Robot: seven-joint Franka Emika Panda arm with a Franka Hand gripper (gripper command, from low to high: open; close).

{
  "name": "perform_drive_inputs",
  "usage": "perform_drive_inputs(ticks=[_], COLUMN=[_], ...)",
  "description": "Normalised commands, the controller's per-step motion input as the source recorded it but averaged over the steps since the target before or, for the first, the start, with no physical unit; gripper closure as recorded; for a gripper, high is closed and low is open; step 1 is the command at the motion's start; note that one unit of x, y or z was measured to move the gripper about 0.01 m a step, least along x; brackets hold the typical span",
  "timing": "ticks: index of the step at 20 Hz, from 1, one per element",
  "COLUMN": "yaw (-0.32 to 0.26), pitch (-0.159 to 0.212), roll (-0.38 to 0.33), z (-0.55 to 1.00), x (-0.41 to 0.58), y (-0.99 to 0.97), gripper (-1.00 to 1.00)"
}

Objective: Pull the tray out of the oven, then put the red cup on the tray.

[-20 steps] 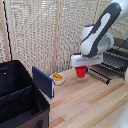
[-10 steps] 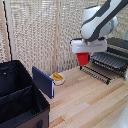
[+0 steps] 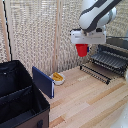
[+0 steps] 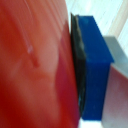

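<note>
Since the earlier frame you've lifted the red cup [image 3: 82,48] higher. Gripper [image 3: 83,44] jaws are clamped on the cup; wrist view shows a blue pad [image 4: 95,70] pressed against the red wall. Cup hangs in the air to the left of the tray, tray pulled out in front of the oven [image 3: 116,49]. Risk: thin bars w/ gaps, so a tilted release could tip the cup off the edge.

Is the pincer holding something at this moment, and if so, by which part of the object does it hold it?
Yes. The pincer holds the red cup in the air, gripping it at its upper part; a blue finger pad presses against the cup's wall.
</note>
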Motion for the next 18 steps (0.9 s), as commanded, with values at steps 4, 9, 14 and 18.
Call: perform_drive_inputs(ticks=[4,9,14,18], yaw=[-0.143,-0.084,-0.057,-0.081], pitch=[0.057,0.069,0.096,0.119], roll=[0.000,0.000,0.000,0.000], z=[0.32,0.23,0.17,0.14], x=[0.712,0.553,0.225,0.016], y=[-0.54,-0.80,-0.95,-0.92], gripper=[1.00,1.00,1.00,1.00])
